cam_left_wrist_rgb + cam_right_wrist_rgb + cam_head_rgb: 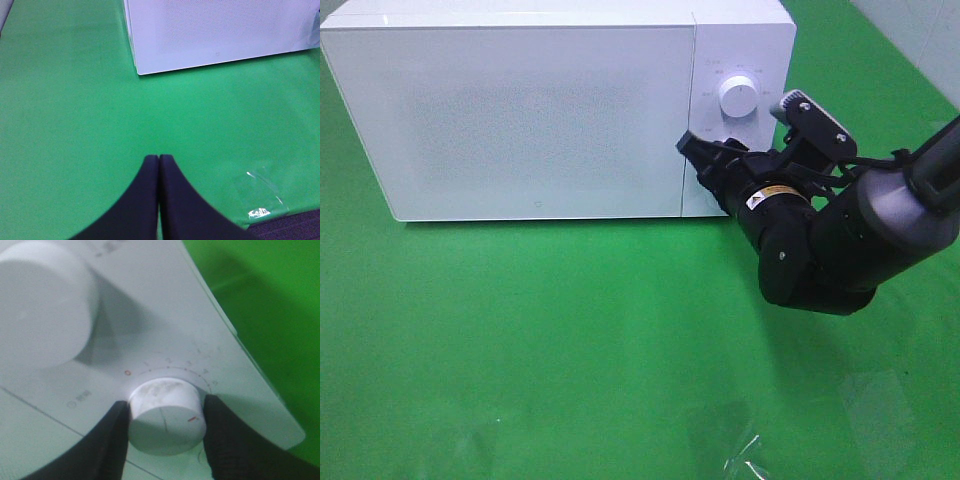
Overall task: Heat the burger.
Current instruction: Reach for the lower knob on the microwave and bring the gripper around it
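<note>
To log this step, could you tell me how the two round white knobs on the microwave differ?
The lower round white knob is pinched by the right gripper; the upper round white knob stands free. The lower knob bears a red mark inside a numbered scale; the upper knob's markings are unreadable. Both are plain white cylinders.

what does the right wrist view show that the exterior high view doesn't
Only right wrist: the lower dial, its red mark and numbered scale, with the right gripper closed on it. Only exterior high: the whole microwave, door shut, and the right arm. Both: the upper dial, control panel and green table.
</note>
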